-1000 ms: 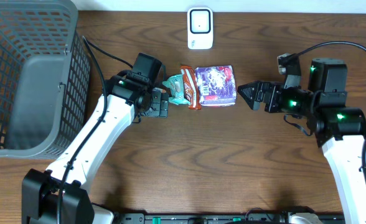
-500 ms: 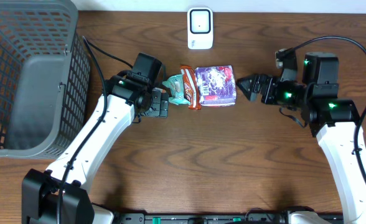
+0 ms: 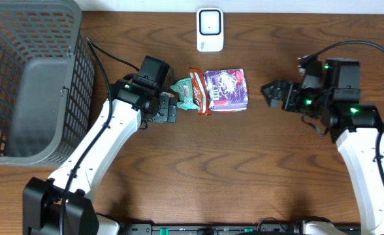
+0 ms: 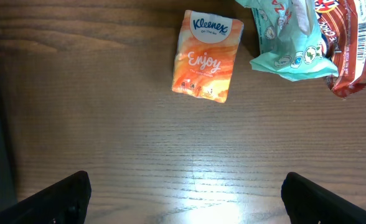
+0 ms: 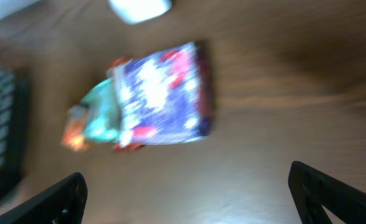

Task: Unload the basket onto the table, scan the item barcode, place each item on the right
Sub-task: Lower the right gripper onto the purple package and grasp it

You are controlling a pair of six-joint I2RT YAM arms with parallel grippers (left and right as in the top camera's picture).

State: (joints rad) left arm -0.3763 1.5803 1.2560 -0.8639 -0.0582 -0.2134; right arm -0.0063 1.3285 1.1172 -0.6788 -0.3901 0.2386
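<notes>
White arm links [image 3: 100, 140], black cabled joints [image 3: 151, 70]

a white scanner [image 3: 209, 29] lies flat at the far edge of the bench [image 3: 198, 176]. near it a purple and blue packet [image 3: 226, 90] lies flat, touching a red-brown wrapper [image 3: 197, 91] with a crumpled teal pouch [image 3: 182, 88] on its other side. an orange kleenex pack [image 4: 208, 55] lies flat just beside the pouch.

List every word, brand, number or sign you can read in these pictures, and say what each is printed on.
"Kleenex": top of the orange tissue pack, left wrist view.
"Enjoy": middle of the same pack.
Small print along its lower edge: too small to read.
Teal packet: partly cut-off red letters and tiny icons, unreadable.
Red-brown wrapper: lettering cut off at the frame edge, unreadable.
Purple packet: print too small overhead, blurred in the right wrist view.
White scanner: no legible marking.
</notes>
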